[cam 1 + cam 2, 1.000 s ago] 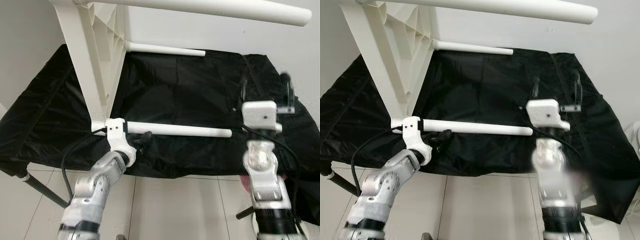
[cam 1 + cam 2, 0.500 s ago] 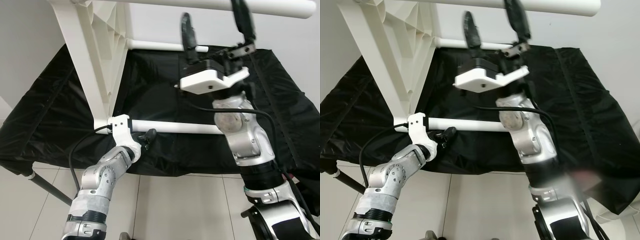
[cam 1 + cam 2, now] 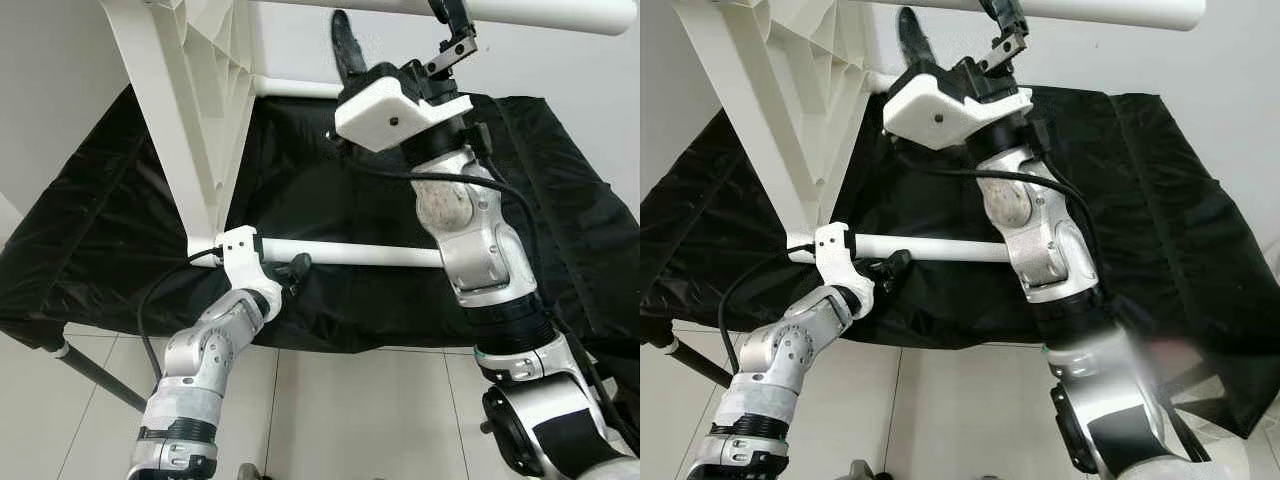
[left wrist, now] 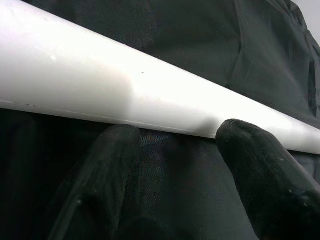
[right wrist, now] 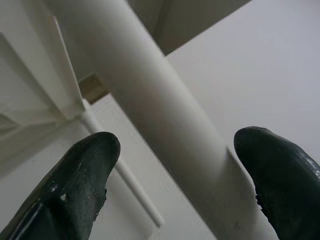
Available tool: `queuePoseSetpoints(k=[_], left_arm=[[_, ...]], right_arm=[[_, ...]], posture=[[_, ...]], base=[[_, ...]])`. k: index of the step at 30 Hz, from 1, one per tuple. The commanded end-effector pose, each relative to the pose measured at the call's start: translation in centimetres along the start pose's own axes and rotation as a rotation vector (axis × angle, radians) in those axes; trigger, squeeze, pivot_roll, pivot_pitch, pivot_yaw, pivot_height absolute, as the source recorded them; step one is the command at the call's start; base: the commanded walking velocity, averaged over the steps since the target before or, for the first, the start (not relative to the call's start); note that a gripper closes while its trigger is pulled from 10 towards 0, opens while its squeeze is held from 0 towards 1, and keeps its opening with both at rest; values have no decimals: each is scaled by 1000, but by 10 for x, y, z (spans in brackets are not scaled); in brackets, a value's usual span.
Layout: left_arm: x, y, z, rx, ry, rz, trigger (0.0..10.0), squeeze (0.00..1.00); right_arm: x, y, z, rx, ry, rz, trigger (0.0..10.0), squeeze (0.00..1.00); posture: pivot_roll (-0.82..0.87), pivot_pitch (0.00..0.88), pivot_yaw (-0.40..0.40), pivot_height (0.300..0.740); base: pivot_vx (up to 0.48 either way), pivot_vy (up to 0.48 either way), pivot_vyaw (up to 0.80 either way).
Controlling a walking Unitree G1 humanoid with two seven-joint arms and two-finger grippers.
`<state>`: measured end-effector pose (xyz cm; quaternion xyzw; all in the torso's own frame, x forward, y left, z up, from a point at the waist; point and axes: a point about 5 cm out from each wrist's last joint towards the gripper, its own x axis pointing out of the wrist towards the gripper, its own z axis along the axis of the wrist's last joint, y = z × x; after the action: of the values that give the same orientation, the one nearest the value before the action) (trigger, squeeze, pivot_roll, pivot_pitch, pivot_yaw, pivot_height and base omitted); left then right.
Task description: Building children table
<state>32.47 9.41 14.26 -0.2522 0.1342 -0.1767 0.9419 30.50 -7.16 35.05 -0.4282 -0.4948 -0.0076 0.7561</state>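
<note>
Lying on its side over a black cloth point(image 3: 120, 230) that covers the worktop, the white children's table point(image 3: 190, 120) has its ribbed top panel standing on edge at the robot's left, with round white legs running out horizontally toward the right. The left claw point(image 3: 285, 275) sits at the lower leg point(image 3: 350, 253), close to where that leg meets the panel; in the left wrist view its two black fingertips point(image 4: 260, 155) are spread apart and lie just beneath the white tube point(image 4: 100, 85), near or touching its underside, with no clamping visible. The right arm is raised high, and the right claw point(image 3: 395, 30) reaches up to the thick upper leg point(image 3: 560, 12) that crosses the top of the head views. Its fingers point(image 5: 85, 175) are spread wide, one to each side of the tube point(image 5: 150, 115) in the right wrist view, with a clear gap between pad and tube only on the left side. A further leg point(image 3: 295, 88) projects from the panel behind the right claw. Beneath the worktop edge are pale floor tiles point(image 3: 330, 420), and a dark support rod point(image 3: 95, 375) slants down at the left.
</note>
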Motion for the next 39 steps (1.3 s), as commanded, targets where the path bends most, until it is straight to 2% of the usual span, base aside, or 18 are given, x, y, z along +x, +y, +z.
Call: queuePoseSetpoints(k=[1, 9, 14, 16, 17, 19, 20, 22, 29, 30, 31, 32, 33, 35, 36, 37, 39], left_arm=[[0, 3, 0, 4, -4, 18, 10000, 0], [1, 3, 0, 7, -4, 18, 10000, 0], [1, 3, -1, 1, -1, 22, 10000, 0], [1, 3, -1, 0, -1, 23, 10000, 0], [1, 3, 0, -5, -1, 27, 10000, 0], [1, 3, 0, -8, -1, 29, 10000, 0], [1, 2, 0, -20, 0, 32, 10000, 0], [2, 0, -1, -33, 8, 36, 10000, 0], [5, -4, -7, -72, 50, 59, 10000, 0], [6, -4, -8, -99, 53, 75, 10000, 0], [7, -4, -8, -131, 53, 88, 10000, 0], [8, -4, -8, -137, 52, 88, 10000, 0], [8, -4, -8, -137, 52, 88, 10000, 0], [8, -5, -8, -138, 53, 92, 10000, 0], [8, -5, -8, -122, 59, 97, 10000, 0], [8, -5, -6, -126, 47, 109, 10000, 0], [8, -5, -4, -138, 39, 111, 10000, 0]], right_arm=[[3, -2, 1, -10, 4, 6, 10000, 0], [10, -5, -3, -62, 30, 17, 10000, 0], [35, -10, 4, -127, 17, 7, 10000, 0], [37, -11, 5, -132, 17, 5, 10000, 0], [40, -10, 5, -128, 34, 19, 8863, 0], [42, -9, 5, -124, 45, 30, 8863, 0], [43, -8, 5, -123, 57, 45, 7333, 0], [44, -5, 4, -116, 80, 81, 0, 0], [44, -4, -2, -99, 143, 131, 0, 0], [42, -5, -5, -57, 176, 122, 0, 0], [37, -5, -12, 60, 242, 100, 0, 0], [35, -5, -14, 120, 269, 92, 0, 0], [35, -5, -14, 120, 269, 92, 0, 0], [32, -6, -19, 213, 323, 66, 0, 0], [31, -9, -22, 252, 353, 37, 0, 0], [27, -23, -31, 323, 409, -43, 0, 0], [26, -29, -33, 342, 424, -73, 0, 0]], posture=[[-34, 90, 30, 740], [-44, 93, 30, 740], [-49, 97, 28, 740], [-49, 97, 28, 740], [-49, 98, 25, 740], [-49, 98, 25, 740], [-53, 97, 23, 740], [-52, 98, 20, 740], [-62, 104, 17, 740], [-67, 107, 16, 740], [-67, 107, 16, 740], [-67, 107, 16, 740], [-67, 107, 16, 740], [-76, 113, 20, 740], [-76, 113, 20, 740], [-84, 118, 26, 740], [-84, 118, 26, 740]], base=[[0, 0, 0], [0, 0, 0], [0, 0, 0], [0, 0, 0], [0, 0, 0], [0, 0, 0], [0, 0, 0], [0, 0, 0], [0, 0, 0], [0, 0, 0], [0, 0, 0], [0, 0, 0], [0, 0, 0], [0, 0, 0], [0, 0, 0], [0, 0, 0], [0, 0, 0]])
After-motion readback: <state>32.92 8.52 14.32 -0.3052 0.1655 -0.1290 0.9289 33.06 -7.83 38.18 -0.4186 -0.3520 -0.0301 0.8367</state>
